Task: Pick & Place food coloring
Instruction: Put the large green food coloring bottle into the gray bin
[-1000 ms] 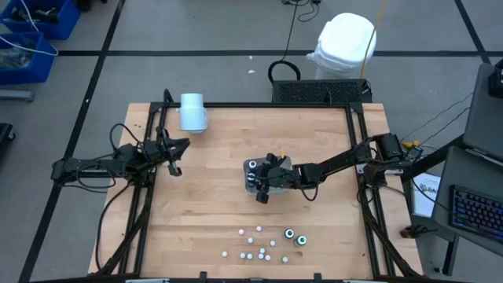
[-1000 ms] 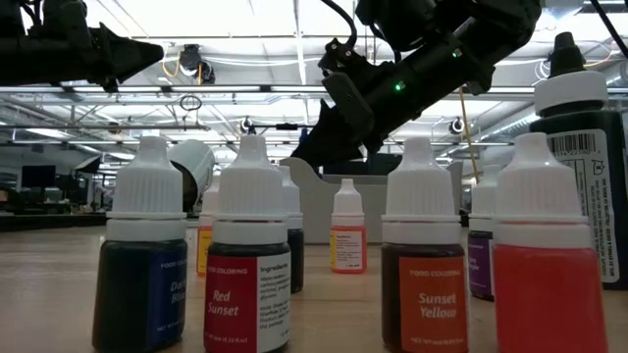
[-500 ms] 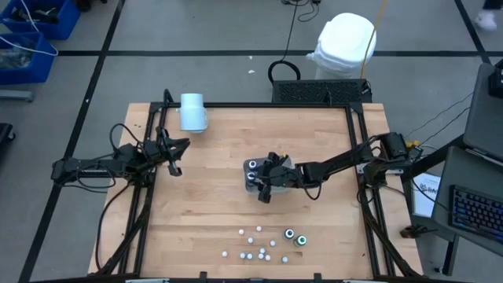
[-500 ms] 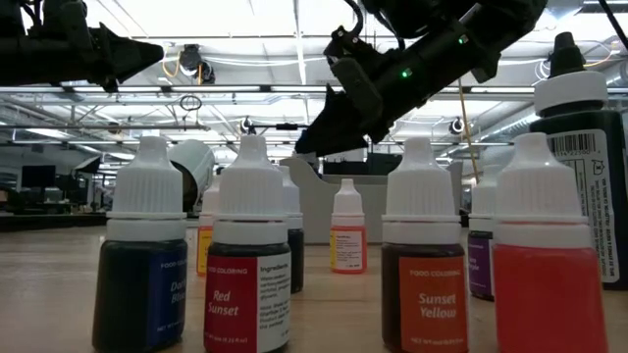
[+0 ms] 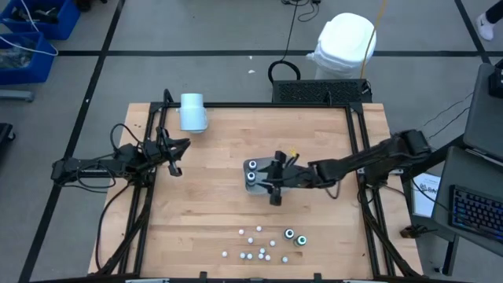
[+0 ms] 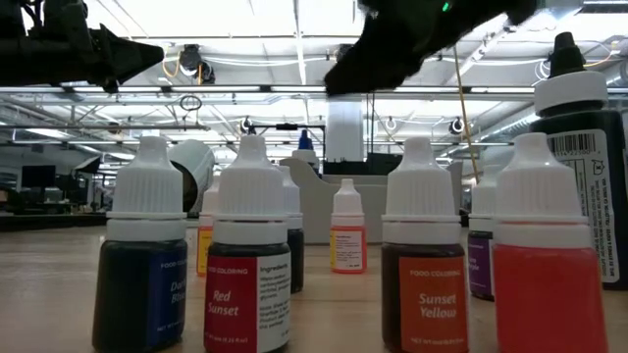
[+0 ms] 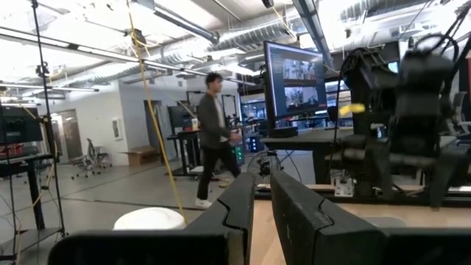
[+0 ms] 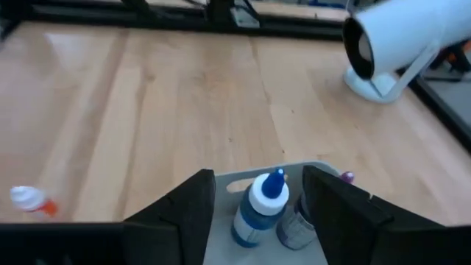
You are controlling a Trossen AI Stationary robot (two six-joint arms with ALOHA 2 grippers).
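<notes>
Two risks, left to right. Your left gripper (image 5: 175,151) is parked at the table's left edge, fingers pinched nearly together on nothing, so no threat there. The right gripper (image 8: 259,180) hangs over the tray (image 8: 227,182) at mid-table. It's released, jaws part open well above a blue-tipped bottle (image 8: 257,210) standing in the tray. If you come back down skewed, a finger can clip that tip, topple the bottle or drag the tray.

The loose food coloring (image 5: 263,244) is packed tight near the front edge, so a wide approach can knock over neighbours.

Counts:
- One pale blue cylinder (image 5: 192,112), lying at the back left.
- One tray.
- Two dark-topped bottles (image 5: 251,176) in the tray.
- Roughly ten small whitish bottles in the front cluster, too small to count surely from above.
- Two green/blue tops (image 5: 294,237) at the cluster's right.
</notes>
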